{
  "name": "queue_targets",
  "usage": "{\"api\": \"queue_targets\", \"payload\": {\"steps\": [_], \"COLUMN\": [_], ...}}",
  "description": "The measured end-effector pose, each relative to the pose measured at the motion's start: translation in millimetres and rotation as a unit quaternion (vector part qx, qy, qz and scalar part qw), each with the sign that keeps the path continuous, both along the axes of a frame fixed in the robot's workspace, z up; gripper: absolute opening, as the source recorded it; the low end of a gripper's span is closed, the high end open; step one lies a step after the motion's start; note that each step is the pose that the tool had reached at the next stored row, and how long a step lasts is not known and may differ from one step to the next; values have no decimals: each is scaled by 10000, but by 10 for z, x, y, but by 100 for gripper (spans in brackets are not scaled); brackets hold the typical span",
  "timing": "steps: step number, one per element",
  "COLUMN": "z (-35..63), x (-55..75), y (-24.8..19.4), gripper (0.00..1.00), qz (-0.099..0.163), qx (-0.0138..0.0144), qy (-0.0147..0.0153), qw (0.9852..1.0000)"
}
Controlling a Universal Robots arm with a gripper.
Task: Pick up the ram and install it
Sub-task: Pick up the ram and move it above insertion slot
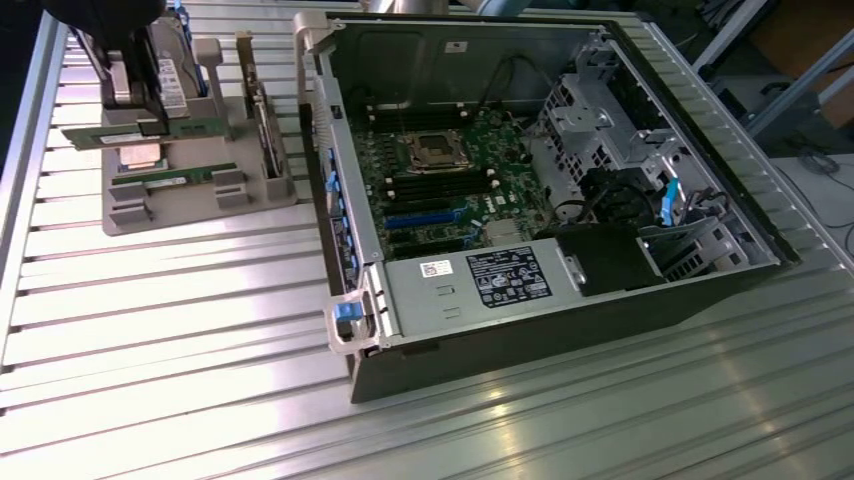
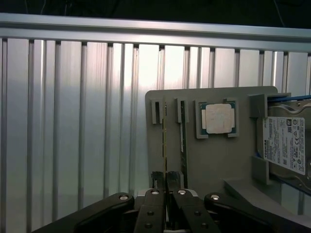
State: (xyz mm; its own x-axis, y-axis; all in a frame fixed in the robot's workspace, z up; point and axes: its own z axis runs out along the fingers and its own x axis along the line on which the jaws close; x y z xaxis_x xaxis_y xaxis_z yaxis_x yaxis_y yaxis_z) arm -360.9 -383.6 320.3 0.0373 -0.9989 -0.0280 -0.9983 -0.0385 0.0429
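Note:
The ram (image 1: 100,136) is a thin green stick that hangs slightly tilted just above the grey parts holder (image 1: 200,205) at the exterior view's upper left, one end reaching past the holder's edge. My gripper (image 1: 150,118) comes down on it from above. In the wrist view the ram (image 2: 165,141) shows edge-on, and my gripper (image 2: 165,178) is shut on it with both dark fingertips pressed against its sides. A second, alike stick (image 1: 174,178) lies in its slot on the holder (image 2: 214,160), also seen as a second stick (image 2: 182,131) in the wrist view.
The holder also carries a square silver CPU (image 2: 217,118) and a hard drive (image 2: 285,145) with a white label. An open computer case (image 1: 360,330) lies to the exterior view's right, its motherboard (image 1: 441,180) exposed with dark memory slots (image 1: 430,187). The ribbed metal table (image 1: 160,330) surrounds everything.

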Motion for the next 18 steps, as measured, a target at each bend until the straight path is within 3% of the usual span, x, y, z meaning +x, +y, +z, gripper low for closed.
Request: {"api": "queue_targets", "payload": {"steps": [18], "z": [97], "x": [0], "y": [0], "gripper": [13], "qz": [0], "qx": [0], "qy": [0], "qw": [10000]}}
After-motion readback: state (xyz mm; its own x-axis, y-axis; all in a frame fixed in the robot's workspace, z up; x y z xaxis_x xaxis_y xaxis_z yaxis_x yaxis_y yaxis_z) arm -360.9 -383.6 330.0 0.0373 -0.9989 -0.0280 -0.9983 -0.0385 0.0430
